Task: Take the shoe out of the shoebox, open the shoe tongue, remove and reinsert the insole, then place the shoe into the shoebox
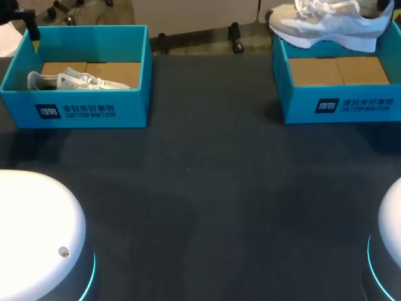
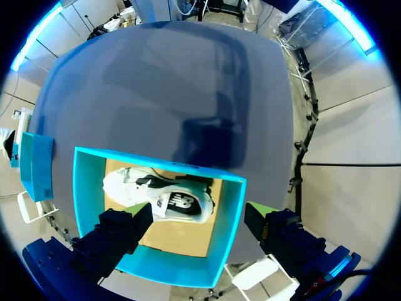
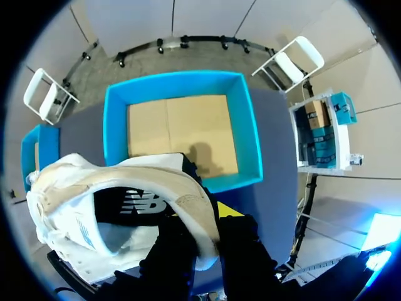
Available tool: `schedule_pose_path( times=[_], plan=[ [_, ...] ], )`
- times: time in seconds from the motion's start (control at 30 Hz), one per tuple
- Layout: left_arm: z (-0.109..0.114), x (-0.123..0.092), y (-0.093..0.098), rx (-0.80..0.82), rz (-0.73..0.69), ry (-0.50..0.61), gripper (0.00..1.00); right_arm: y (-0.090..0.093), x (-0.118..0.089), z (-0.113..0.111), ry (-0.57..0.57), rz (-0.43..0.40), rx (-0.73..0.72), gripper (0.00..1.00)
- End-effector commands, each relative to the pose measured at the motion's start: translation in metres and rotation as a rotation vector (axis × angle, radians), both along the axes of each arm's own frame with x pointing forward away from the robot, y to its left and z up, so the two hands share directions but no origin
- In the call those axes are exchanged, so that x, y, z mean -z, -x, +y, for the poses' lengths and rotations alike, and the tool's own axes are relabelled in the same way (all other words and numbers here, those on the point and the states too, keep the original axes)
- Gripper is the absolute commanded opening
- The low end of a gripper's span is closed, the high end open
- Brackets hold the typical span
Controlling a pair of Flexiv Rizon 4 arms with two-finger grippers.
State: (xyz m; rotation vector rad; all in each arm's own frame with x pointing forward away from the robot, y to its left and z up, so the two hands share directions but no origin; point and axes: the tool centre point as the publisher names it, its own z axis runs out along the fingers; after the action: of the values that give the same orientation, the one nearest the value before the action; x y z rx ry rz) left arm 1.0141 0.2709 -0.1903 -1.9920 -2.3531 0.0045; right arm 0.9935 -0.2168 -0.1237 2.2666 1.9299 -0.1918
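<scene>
Right gripper point(image 3: 204, 229): clamped on the heel collar of the white shoe point(image 1: 326, 22), one finger inside and one outside.
White shoe: held in the air above the right shoebox point(image 1: 338, 105), sole down (clear of the rim).
Right shoebox: bare cardboard floor, at the table's point(image 1: 207, 188) far right.
Left gripper point(image 2: 199, 216): fingers spread wide, gripping nothing, above the left shoebox point(image 2: 78, 188).
Second shoe point(image 2: 156, 195): standing sole down inside the left shoebox.

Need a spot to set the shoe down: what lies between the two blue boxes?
Only bare dark table, as the head view shows, between the left box and the right box.
</scene>
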Motion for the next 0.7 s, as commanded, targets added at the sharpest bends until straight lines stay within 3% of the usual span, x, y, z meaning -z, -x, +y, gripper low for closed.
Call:
schedule_pose_path(
  times=[0.03, 0.2, 0.7],
  plan=[
    [0.0, 0.0, 0.002, 0.0, -0.004, -0.002, 1.0, 0.027, -0.009, 0.004, 0.002, -0.022, 0.008, 0.0],
    [0.0, 0.0, 0.002, 0.0, -0.004, -0.002, 1.0, 0.053, -0.019, 0.021, 0.01, -0.022, 0.014, 0.0],
    [0.0, 0.0, 0.002, 0.0, -0.004, -0.002, 1.0, 0.132, -0.023, 0.076, 0.03, -0.003, 0.062, 0.0]
  ],
)
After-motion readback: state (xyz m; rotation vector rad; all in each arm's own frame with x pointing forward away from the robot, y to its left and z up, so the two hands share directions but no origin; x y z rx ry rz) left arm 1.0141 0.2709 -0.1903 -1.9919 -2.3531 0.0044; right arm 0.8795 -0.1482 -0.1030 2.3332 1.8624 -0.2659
